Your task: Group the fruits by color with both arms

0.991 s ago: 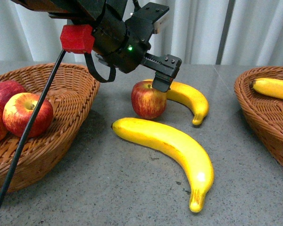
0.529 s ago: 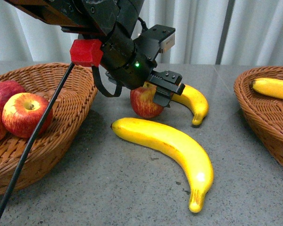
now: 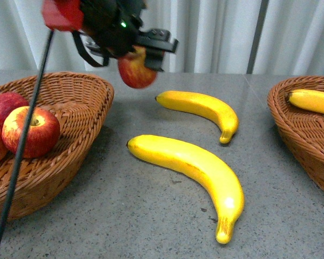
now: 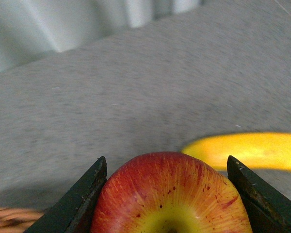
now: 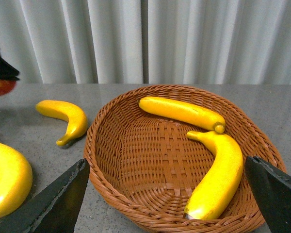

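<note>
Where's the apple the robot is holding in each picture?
Front view: the apple hangs in the left gripper, up left of centre.
Left wrist view: the apple is close up, between the gripper's fingers.
Right wrist view: a red sliver at the picture's edge.
Shared landmark: the shorter table banana, probably the left wrist view's yellow blur.

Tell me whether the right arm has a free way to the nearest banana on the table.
Probably yes: the right gripper is open, facing the right basket. The near banana lies uncovered on the table beside it, and the left gripper, shut on the apple, is clear.
</note>
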Robot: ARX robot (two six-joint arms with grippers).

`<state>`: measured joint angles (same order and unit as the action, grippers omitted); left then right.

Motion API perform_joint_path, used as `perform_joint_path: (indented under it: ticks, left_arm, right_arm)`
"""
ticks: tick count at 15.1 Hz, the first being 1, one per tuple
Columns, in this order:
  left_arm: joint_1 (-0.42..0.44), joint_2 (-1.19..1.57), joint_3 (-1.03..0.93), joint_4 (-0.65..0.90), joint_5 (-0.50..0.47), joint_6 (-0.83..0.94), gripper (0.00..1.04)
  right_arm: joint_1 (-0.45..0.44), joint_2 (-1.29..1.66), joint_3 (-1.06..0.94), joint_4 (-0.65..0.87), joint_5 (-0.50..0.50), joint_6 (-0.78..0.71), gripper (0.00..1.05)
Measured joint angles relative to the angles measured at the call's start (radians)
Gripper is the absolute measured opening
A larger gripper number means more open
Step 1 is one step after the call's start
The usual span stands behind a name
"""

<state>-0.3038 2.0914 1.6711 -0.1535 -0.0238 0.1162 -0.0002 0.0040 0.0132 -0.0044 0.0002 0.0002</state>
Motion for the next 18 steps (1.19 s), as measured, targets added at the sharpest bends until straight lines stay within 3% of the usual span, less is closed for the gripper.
perform_joint_path:
  ticks: [4, 7, 8, 11, 12, 18]
  left_arm:
    - [0.109, -0.117, -0.047, -0.028, -0.121, -0.191, 0.66]
    - [0.079, -0.104, -0.065, -0.115, -0.154, -0.261, 0.66]
    - [0.071, -0.101, -0.065, -0.133, -0.156, -0.275, 0.7]
    - [0.083, -0.101, -0.063, -0.087, -0.159, -0.274, 1.0]
    - [0.09, -0.101, -0.064, -0.069, -0.159, -0.272, 0.97]
    - [0.085, -0.114, -0.205, 0.346, -0.153, -0.043, 0.97]
  right_arm:
    - [0.0, 0.0, 0.0, 0.0, 0.0, 0.0, 0.98]
    - [0.0, 0.0, 0.0, 0.0, 0.0, 0.0, 0.98]
    - [0.0, 0.0, 0.0, 0.0, 0.0, 0.0, 0.98]
    - [0.0, 0.0, 0.0, 0.0, 0.0, 0.0, 0.98]
    - [0.0, 0.0, 0.0, 0.0, 0.0, 0.0, 0.98]
    - [0.0, 0.0, 0.0, 0.0, 0.0, 0.0, 0.98]
